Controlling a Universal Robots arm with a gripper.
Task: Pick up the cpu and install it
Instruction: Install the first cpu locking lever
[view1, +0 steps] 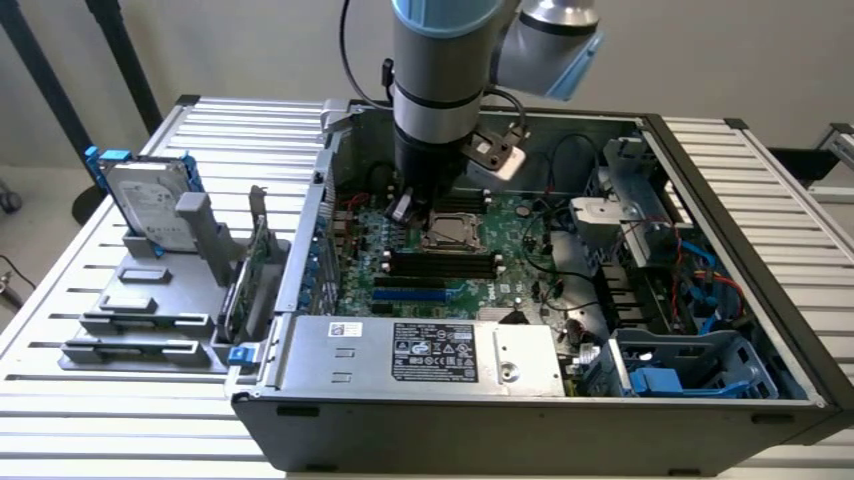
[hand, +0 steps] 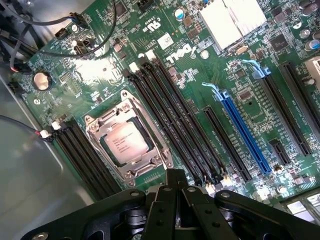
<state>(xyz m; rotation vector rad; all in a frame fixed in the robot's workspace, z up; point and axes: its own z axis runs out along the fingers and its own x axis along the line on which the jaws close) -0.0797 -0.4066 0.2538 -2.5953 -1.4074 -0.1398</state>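
While the arm hangs inside the open computer case (view1: 747, 300):
Gripper (hand: 175, 182): fingers pressed together, holding nothing, poised above the motherboard (hand: 240, 70) just beside the socket.
Cpu (hand: 127, 142): lies flat in the socket frame (hand: 97, 125), between the memory slots.

A slatted metal table (view1: 107, 330) carries everything. The open computer case (view1: 534, 410) stands at its centre. A grey parts rack (view1: 147, 310) sits at nine o'clock.

The arm (view1: 441, 80), at the exterior frame's upper centre, is a grey cylinder with pale blue caps and a black band. A black cable runs alongside. The gripper (hand: 175, 187) is black, with jointed links and round pivots.
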